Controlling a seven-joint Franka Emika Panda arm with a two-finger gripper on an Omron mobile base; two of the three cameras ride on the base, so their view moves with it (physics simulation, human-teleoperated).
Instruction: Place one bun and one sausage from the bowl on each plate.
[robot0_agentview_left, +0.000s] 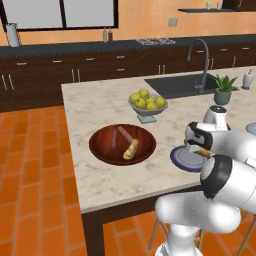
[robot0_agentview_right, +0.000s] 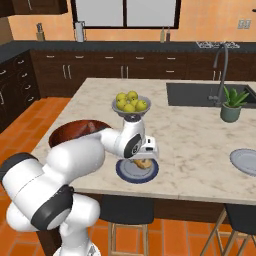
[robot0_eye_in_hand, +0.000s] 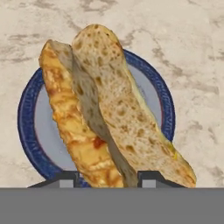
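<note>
My gripper (robot0_eye_in_hand: 107, 178) is shut on a split golden-brown bun (robot0_eye_in_hand: 109, 109) and holds it just over the plate with the dark navy rim (robot0_eye_in_hand: 26, 127). From the side, the gripper (robot0_agentview_right: 145, 159) and bun (robot0_agentview_right: 141, 164) hang low over that plate (robot0_agentview_right: 125, 173) near the counter's front edge. The dark wooden bowl (robot0_agentview_left: 100, 150) lies to the left and holds a second bun (robot0_agentview_left: 131, 149) and two sausages (robot0_agentview_left: 125, 133). Farther right on the counter sits the paler plate (robot0_agentview_right: 245, 161), bare.
A grey pedestal bowl of apples (robot0_agentview_left: 147, 102) stands behind the plate and the wooden bowl. Behind it on the right are a sink (robot0_agentview_left: 175, 84) with a faucet and a potted plant (robot0_agentview_right: 231, 105). Stools stand under the counter's front edge.
</note>
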